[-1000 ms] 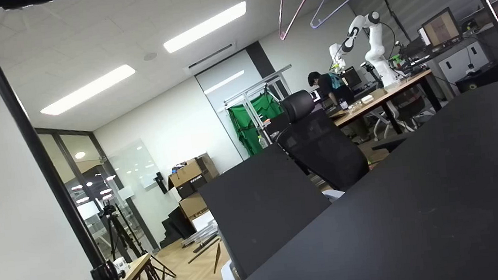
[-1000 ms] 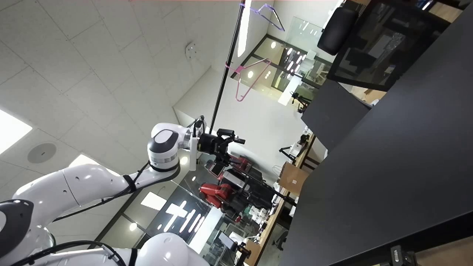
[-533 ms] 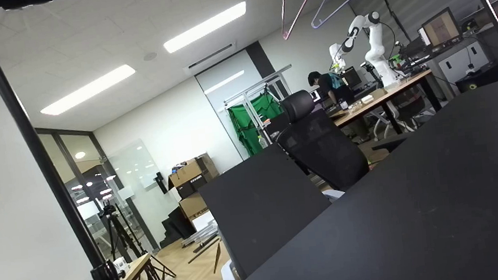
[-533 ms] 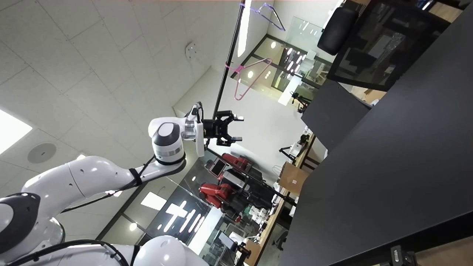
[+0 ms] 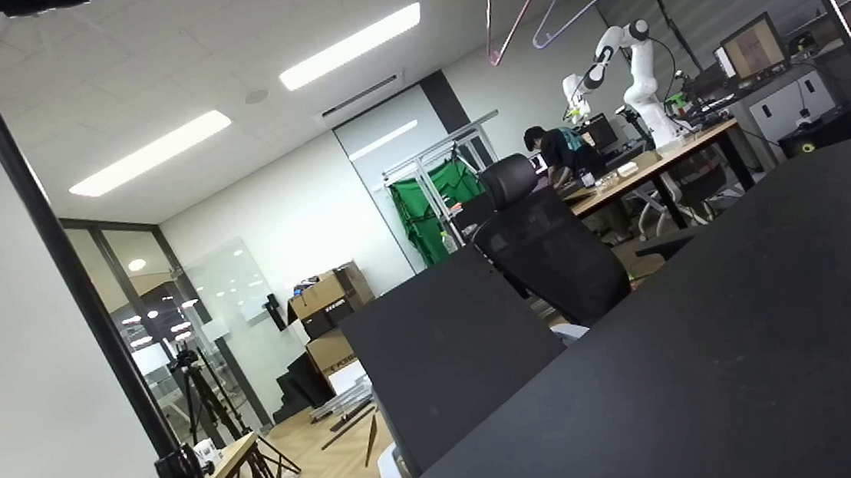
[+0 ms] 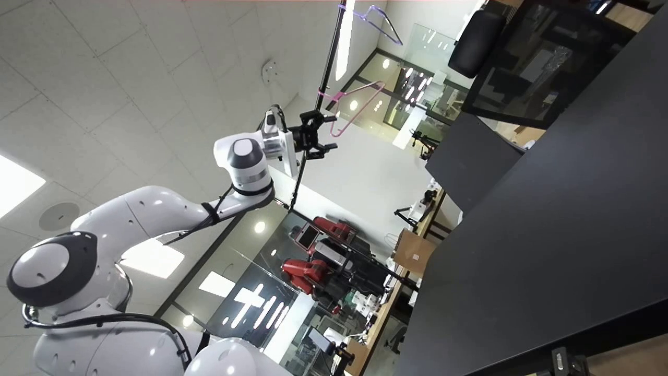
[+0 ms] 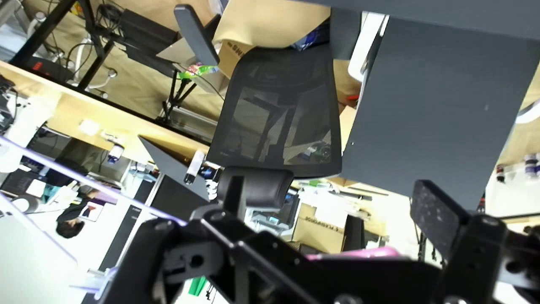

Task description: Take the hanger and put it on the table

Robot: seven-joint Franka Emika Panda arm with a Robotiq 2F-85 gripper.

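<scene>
The pink hanger [image 6: 338,97] hangs from a black rod in an exterior view, high above the black table [image 6: 548,224]. It also shows at the top of an exterior view [image 5: 527,7], cut off by the frame edge. My gripper [image 6: 333,133] is open beside the hanger's lower corner, which overlaps the space between the fingertips in that view; contact cannot be told. In the wrist view, a pink piece of the hanger [image 7: 371,252] shows between the open fingers [image 7: 337,202], mostly hidden behind the gripper's base. The table [image 5: 676,371] fills the lower right of an exterior view.
A purple hanger [image 6: 361,15] hangs farther along the black rod [image 6: 330,57]; it crosses the wrist view's left side [image 7: 93,182]. A black rack post [image 5: 51,225] stands at the left. A black chair [image 5: 550,259] and a dark panel [image 5: 451,352] stand beyond the table edge.
My gripper has turned so both fingers show, and has moved up in the exterior view to the pink hanger. The hanger has swung slightly. The person in the background has shifted a little.
</scene>
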